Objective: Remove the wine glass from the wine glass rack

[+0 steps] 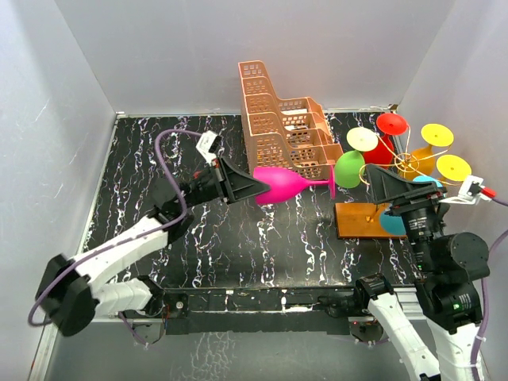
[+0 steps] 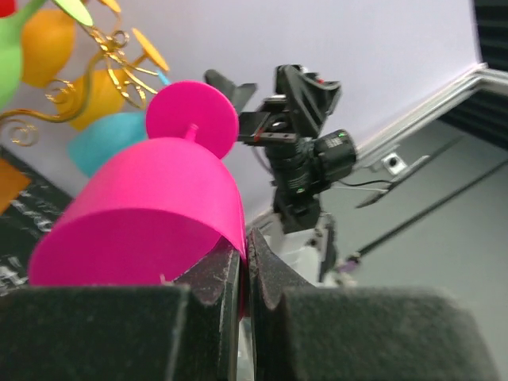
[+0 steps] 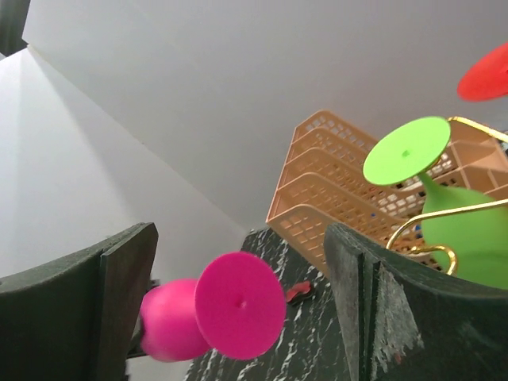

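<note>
Over the middle of the marbled black table (image 1: 238,246), my left gripper (image 2: 244,260) has its jaws pinched tight on the rim of the pink wine glass (image 1: 279,185). The left wrist view shows the thin pink edge caught between the two pads. The glass lies on its side in the air, bowl toward the left arm, with stem and foot pointing right. It is clear of the wine glass rack (image 1: 361,220), and its foot ends just beside the green glass (image 1: 349,168) hanging on the rack's back-left hook. From above I cannot tell whether those two touch. The peach lattice basket (image 1: 282,119) stands right behind the pink bowl. My right gripper (image 3: 242,238) hovers over the rack's orange-brown base board with its jaws spread wide and nothing between them. Its wrist camera looks across at the pink foot, framed between the two dark fingers. Red (image 1: 389,127), green (image 1: 362,139), yellow (image 1: 452,167) and teal (image 1: 393,222) glasses hang from the rack's gold wire arms.
</note>
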`<state>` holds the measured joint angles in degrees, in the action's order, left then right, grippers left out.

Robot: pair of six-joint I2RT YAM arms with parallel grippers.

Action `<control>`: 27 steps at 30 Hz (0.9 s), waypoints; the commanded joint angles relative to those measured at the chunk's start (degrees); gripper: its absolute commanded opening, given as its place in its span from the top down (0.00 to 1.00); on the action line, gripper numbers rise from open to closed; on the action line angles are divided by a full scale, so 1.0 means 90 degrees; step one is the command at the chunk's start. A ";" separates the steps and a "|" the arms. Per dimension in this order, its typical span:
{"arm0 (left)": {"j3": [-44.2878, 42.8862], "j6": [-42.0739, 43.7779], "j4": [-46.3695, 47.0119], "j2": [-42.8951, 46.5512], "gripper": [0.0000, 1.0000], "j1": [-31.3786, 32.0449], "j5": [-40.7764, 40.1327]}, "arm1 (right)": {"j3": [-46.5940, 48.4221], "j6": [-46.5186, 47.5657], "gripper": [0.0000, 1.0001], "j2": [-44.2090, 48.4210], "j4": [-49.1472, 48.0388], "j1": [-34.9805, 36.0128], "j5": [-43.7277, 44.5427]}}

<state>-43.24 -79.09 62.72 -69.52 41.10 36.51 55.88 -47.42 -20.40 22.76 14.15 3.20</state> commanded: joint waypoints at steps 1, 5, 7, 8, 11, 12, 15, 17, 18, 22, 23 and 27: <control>-0.0179 0.2178 -0.3718 0.1314 1.00 0.0032 -0.0452 | 0.0450 0.1125 0.06 0.0071 0.0141 0.0033 0.0370; -0.0720 0.3319 -0.6945 0.2170 1.00 0.0028 -0.1871 | 0.0539 0.1431 0.06 0.0138 0.0258 0.0038 0.0762; -0.1221 0.3827 -0.8584 0.2329 1.00 0.0028 -0.2832 | 0.0525 0.1594 0.06 0.0190 0.0143 0.0035 0.0926; -0.1531 0.4093 -0.9292 0.2333 1.00 0.0022 -0.3259 | 0.0500 0.1737 0.06 0.0219 0.0026 0.0031 0.0912; -0.2568 0.5011 -1.1405 0.1986 1.00 0.0024 -0.4484 | 0.0462 0.2176 0.05 0.0326 -0.0347 0.0030 0.0720; -0.2856 0.5316 -1.1852 0.1859 1.00 0.0028 -0.4812 | 0.0470 0.2319 0.05 0.0358 -0.0430 0.0036 0.0693; -0.3410 0.6105 -1.2632 0.1493 1.00 0.0032 -0.5550 | 0.0467 0.2586 0.05 0.0465 -0.0675 0.0039 0.0780; -0.3684 0.6350 -1.3013 0.1151 1.00 0.0027 -0.5921 | 0.0470 0.2687 0.04 0.0480 -0.0733 0.0038 0.0920; -0.3799 0.6413 -1.3162 0.0956 1.00 0.0022 -0.6021 | 0.0476 0.2718 0.04 0.0475 -0.0736 0.0035 0.0985; -0.4219 0.6400 -1.3568 0.0132 1.00 -0.0030 -0.6430 | 0.0471 0.2800 0.05 0.0413 -0.0687 0.0038 0.0962; -0.4294 0.6430 -1.3581 -0.0044 1.00 -0.0106 -0.6413 | 0.0477 0.2819 0.05 0.0387 -0.0685 0.0031 0.0934; -0.4360 0.6774 -1.3370 -0.0536 1.00 -0.0872 -0.5757 | 0.0463 0.2904 0.05 0.0358 -0.0667 0.0038 0.1043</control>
<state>-80.20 -22.52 -55.00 -72.53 39.09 -16.60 58.78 -23.55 -16.38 19.40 14.20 11.03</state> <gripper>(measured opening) 0.026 0.953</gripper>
